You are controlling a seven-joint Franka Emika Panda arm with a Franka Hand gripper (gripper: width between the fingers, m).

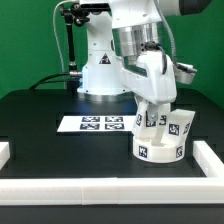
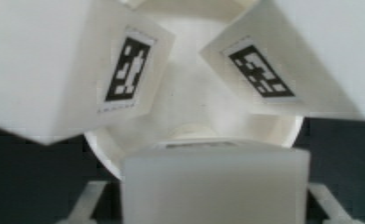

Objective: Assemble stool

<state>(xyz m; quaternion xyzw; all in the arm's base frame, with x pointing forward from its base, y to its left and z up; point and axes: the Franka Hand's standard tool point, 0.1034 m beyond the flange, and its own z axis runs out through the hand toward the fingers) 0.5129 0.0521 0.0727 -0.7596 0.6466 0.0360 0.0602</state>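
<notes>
The round white seat (image 1: 158, 150) lies on the black table with its tags facing outward, and its hollow inside shows in the wrist view (image 2: 193, 110). Two tagged white legs stand up from it, one on each side (image 2: 111, 70) (image 2: 277, 65). In the exterior view one leg (image 1: 182, 125) stands at the seat's right. My gripper (image 1: 150, 116) is right over the seat and is shut on a third white leg (image 2: 214, 180). That leg sits between my fingers (image 2: 97, 196), its far end at the seat. Whether it is seated in the seat is hidden.
The marker board (image 1: 95, 123) lies on the table left of the seat. White border rails run along the front (image 1: 100, 190), the left (image 1: 5, 152) and the right (image 1: 212, 158). The robot's base (image 1: 100, 70) stands behind.
</notes>
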